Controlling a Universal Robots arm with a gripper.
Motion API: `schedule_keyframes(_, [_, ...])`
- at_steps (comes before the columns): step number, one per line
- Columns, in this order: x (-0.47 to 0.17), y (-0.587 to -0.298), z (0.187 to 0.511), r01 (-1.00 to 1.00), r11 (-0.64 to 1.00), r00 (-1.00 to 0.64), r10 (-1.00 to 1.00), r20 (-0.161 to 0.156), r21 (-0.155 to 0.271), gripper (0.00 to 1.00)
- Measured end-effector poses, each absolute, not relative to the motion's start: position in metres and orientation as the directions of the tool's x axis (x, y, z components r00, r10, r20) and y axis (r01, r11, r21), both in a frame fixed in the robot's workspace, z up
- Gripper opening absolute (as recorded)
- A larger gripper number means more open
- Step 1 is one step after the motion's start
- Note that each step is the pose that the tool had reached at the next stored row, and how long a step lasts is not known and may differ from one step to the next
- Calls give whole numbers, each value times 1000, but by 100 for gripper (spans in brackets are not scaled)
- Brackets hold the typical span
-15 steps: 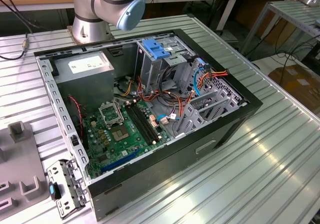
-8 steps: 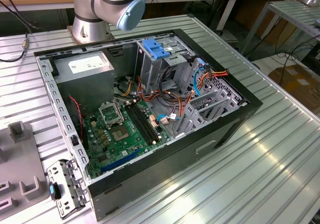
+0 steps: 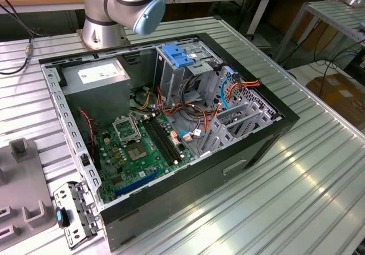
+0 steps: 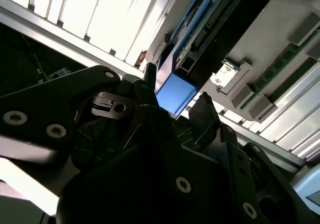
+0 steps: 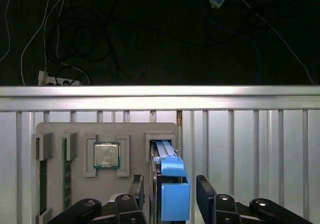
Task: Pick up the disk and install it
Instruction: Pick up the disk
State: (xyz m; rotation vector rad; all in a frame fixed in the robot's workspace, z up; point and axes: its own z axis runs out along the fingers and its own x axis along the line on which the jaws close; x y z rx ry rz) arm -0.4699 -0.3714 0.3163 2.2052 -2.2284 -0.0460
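The disk (image 5: 175,199) stands on edge in a slot of a grey holder tray (image 5: 55,128), with its blue carrier tab toward the camera. In the second wrist view the disk (image 4: 175,91) shows its blue tab and connector edge. My gripper (image 5: 170,182) is open and straddles the tab, one black finger (image 5: 204,189) on each side with a small gap to the disk. In the second wrist view the gripper (image 4: 177,83) brackets the tab the same way.
The tray also holds a processor chip (image 5: 106,155) and a memory stick (image 5: 66,179), near the table's edge rail (image 5: 160,96). In the exterior view an open computer case (image 3: 228,169) holds a drive cage with a blue latch bracket (image 3: 177,55), a power supply (image 3: 94,75) and a motherboard (image 3: 137,146).
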Motion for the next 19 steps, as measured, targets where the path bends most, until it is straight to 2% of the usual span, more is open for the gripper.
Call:
schedule_keyframes(12, [-470, -372, 296, -1000, 10, -11, -1000, -17, 23, 54])
schedule_keyframes(14, [-470, -371, 296, -1000, 10, -11, -1000, -16, 23, 39])
schedule_keyframes(19, [-470, -371, 296, -1000, 10, -11, -1000, -16, 22, 38])
